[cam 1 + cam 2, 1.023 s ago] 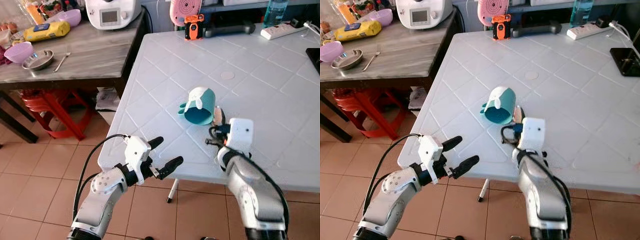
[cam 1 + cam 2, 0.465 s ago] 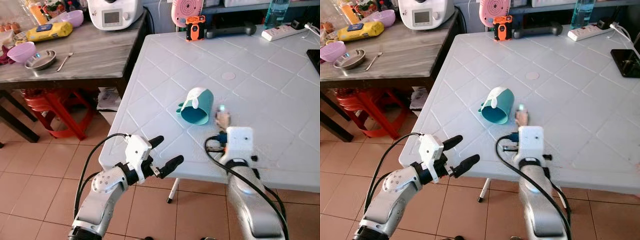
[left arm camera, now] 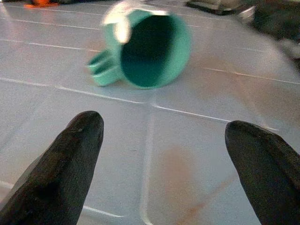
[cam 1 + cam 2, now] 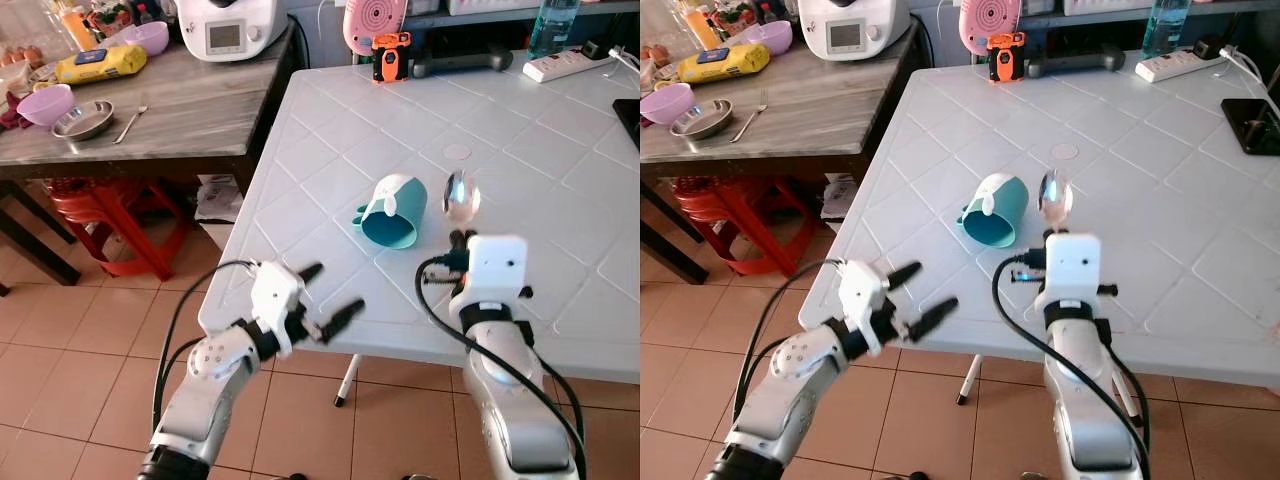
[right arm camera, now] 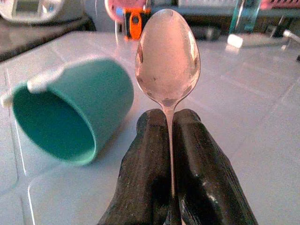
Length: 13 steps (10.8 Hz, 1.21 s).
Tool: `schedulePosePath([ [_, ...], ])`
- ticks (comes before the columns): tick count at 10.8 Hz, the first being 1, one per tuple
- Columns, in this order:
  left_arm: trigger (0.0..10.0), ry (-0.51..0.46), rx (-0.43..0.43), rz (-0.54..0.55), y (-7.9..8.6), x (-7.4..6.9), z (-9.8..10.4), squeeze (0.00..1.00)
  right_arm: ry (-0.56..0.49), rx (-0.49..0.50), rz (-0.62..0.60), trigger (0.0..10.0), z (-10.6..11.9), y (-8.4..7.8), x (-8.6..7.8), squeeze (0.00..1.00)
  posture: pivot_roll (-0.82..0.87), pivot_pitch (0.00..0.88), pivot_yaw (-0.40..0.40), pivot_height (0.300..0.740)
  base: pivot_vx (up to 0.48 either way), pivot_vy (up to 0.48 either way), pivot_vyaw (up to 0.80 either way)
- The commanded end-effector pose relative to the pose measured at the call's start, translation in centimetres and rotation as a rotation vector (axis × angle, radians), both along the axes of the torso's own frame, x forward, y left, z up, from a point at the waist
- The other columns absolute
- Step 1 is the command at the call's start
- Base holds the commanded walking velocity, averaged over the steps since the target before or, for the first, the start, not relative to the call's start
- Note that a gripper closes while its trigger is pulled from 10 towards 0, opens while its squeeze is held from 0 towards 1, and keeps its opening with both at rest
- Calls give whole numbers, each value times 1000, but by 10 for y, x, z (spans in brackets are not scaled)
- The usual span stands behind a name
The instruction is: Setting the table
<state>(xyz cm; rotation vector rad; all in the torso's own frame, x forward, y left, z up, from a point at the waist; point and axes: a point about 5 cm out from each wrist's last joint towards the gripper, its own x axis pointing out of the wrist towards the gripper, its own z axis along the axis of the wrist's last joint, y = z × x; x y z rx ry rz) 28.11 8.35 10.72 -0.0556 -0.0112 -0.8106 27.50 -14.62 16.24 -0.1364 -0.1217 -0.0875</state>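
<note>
1. With its fingers (image 5: 206, 173) clenched on the thin neck of a spoon (image 5: 167, 56), the right gripper (image 5: 171, 140) holds the bowl end up and forward, just above the near part of the white table (image 4: 560, 170).
2. Left gripper (image 3: 159, 154) is released, fingers spread wide, nothing between them; it hovers at the table's near edge and aims at the mug (image 3: 147, 47).
3. Step in hand, as I judge it: carrying the spoon to a place setting. The mug looks like the next item, since the left gripper faces it.
4. Next move calls for lowering the spoon flat onto bare tabletop beside the mug, not on it, then letting go. The grip is on a thin neck, so the spoon may swing on release; set it low first.
5. Spoon: shiny metal, oval bowl, reflective, handle hidden between the fingers. It is in the air, just right of the mug and near it, not touching.
6. Mug: teal, on its side on the table, open mouth toward the robot, handle to its left, a white tab at the rim. It needs standing up.
7. Farther out: an orange gadget (image 4: 391, 55), a power strip (image 4: 565, 62) and a bottle (image 4: 552, 22) at the table's far edge.
8. Wooden side table (image 4: 190, 110) to the left carries bowls (image 4: 45, 103), a fork (image 4: 130, 108) and a white appliance (image 4: 228, 25).
</note>
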Motion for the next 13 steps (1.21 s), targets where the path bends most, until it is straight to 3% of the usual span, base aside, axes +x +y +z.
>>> schedulePosePath([
  [1,10000,-7,31,78,10,5,-2,0,-58,13,13,10000,11,4,1,0,-138,109,164,740,0,0,0],
  [7,10000,-48,-28,389,26,27,11,0,-109,-19,1,10000,17,-1,7,0,-125,89,132,740,0,0,0],
  [13,10000,-47,-59,382,23,30,13,0,-100,15,-19,10000,17,-5,11,0,-132,85,134,740,0,0,-272],
])
